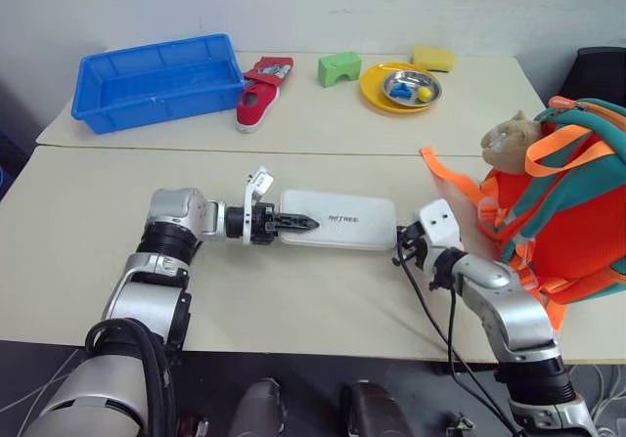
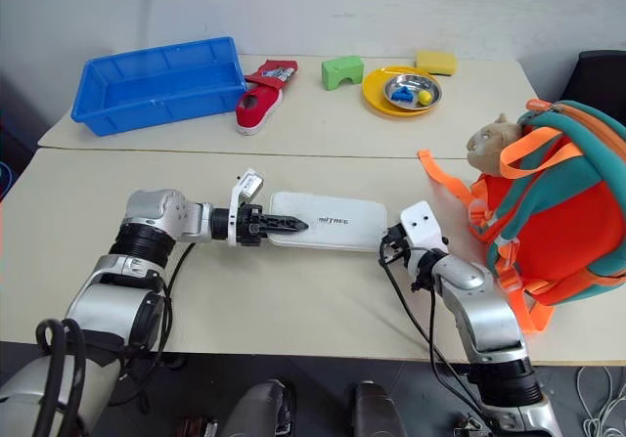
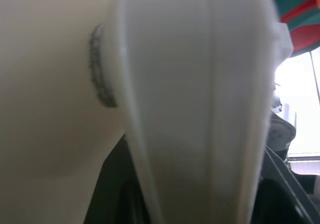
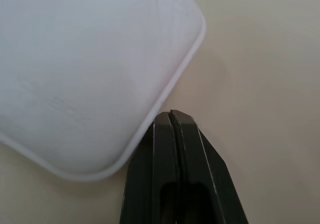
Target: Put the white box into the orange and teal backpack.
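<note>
Left eye view: left tool (image 1: 298,223) clamps the white box (image 1: 337,220) at its 9 o'clock end on the counter (image 1: 88,251); right tool (image 4: 172,116), fingers together, braces 3 o'clock. Backpack (image 1: 567,212) stands right; a shallow one-ended grip could let the box pivot free.

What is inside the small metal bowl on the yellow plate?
The metal bowl on the yellow plate holds a small blue thing and a small yellow ball. Whether anything lies under them cannot be seen.
</note>
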### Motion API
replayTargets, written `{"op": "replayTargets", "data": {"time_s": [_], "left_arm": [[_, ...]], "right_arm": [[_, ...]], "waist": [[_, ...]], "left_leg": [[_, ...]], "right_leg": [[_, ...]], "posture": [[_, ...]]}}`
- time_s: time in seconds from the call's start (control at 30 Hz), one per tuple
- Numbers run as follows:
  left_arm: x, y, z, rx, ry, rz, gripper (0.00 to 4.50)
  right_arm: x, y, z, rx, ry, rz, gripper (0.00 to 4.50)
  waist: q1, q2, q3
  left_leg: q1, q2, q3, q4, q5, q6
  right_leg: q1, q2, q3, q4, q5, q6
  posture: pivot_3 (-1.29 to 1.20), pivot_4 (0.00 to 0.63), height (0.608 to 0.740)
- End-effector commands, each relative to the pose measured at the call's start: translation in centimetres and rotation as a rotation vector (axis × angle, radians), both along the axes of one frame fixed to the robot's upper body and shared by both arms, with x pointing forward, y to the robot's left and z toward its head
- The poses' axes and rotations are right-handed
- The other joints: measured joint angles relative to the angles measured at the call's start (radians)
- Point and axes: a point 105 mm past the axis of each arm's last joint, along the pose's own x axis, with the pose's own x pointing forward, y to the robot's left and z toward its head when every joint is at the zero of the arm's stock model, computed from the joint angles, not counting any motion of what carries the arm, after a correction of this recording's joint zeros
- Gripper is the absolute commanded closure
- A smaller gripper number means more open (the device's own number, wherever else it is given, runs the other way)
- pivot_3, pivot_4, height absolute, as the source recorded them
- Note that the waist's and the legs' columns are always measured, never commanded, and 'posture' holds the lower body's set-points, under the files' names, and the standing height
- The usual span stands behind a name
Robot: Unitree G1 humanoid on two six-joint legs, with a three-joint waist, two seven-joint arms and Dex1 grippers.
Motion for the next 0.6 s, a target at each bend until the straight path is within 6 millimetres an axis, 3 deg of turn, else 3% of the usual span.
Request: {"op": "replayTargets", "data": {"time_s": [0.03, 0.13, 0.23, 0.27, 0.33, 0.4, 0.53, 0.6], "left_arm": [[-1.0, 0.2, 1.8, -0.078, -0.019, -0.037, 3.15], [-2.0, 0.1, 2.7, -0.147, -0.016, -0.060, 3.15], [-2.5, 0.1, 3.5, -0.201, -0.023, -0.059, 3.15], [-2.5, 0.1, 3.7, -0.211, -0.031, -0.057, 3.15], [-2.7, 0.0, 4.3, -0.231, -0.064, -0.057, 3.15], [-3.0, -0.3, 4.9, -0.239, -0.118, -0.068, 3.15], [-3.3, -0.5, 6.3, -0.242, -0.298, -0.087, 3.15], [-3.2, -0.3, 7.3, -0.274, -0.311, -0.081, 3.15]], "right_arm": [[-2.0, -1.8, 2.4, 0.013, -0.075, -0.065, 4.50], [-5.4, -3.2, 3.6, 0.073, -0.076, -0.130, 3.91], [-9.3, -3.9, 4.4, 0.105, -0.053, -0.178, 2.96], [-10.0, -4.1, 4.5, 0.110, -0.047, -0.194, 2.54], [-11.6, -5.1, 4.8, 0.117, -0.047, -0.258, 2.12], [-12.4, -6.4, 5.2, 0.148, -0.072, -0.344, 1.44], [-12.0, -7.9, 7.4, 0.186, -0.182, -0.449, 0.11], [-11.4, -8.1, 8.0, 0.203, -0.196, -0.462, 0.03]], "waist": [[0.001, 0.000, 0.000], [0.003, 0.001, 0.000], [0.008, 0.001, 0.000], [0.007, 0.001, 0.000], [0.006, 0.001, 0.000], [0.004, 0.000, 0.000], [-0.007, 0.000, 0.000], [-0.010, 0.000, 0.000]], "left_leg": [[0.000, 0.000, 0.000, -0.001, 0.000, 0.000], [-0.002, 0.001, 0.000, -0.002, 0.000, 0.000], [-0.003, 0.001, -0.001, -0.001, 0.000, -0.001], [-0.003, 0.001, -0.002, -0.001, 0.000, -0.001], [-0.001, 0.001, -0.002, 0.000, 0.000, -0.001], [0.001, 0.000, -0.002, -0.001, 0.000, -0.001], [0.002, 0.001, -0.002, -0.002, 0.000, -0.002], [0.002, 0.001, -0.002, -0.002, 0.000, -0.003]], "right_leg": [[0.000, 0.000, 0.000, 0.000, 0.000, 0.000], [-0.001, 0.000, 0.000, 0.002, 0.000, 0.000], [-0.001, 0.000, -0.001, 0.001, 0.000, 0.000], [-0.001, 0.000, -0.001, 0.001, 0.000, 0.000], [0.001, 0.000, -0.001, -0.001, 0.000, 0.000], [0.003, 0.000, -0.001, -0.001, 0.000, 0.000], [0.003, 0.000, 0.000, -0.001, 0.000, 0.000], [0.002, 0.001, -0.001, -0.001, 0.000, 0.000]], "posture": [[0.00, 0.150, 0.740], [0.00, 0.150, 0.740], [0.00, 0.150, 0.740], [0.00, 0.150, 0.740], [0.00, 0.150, 0.740], [0.00, 0.150, 0.740], [0.00, 0.150, 0.740], [0.00, 0.150, 0.740]]}}
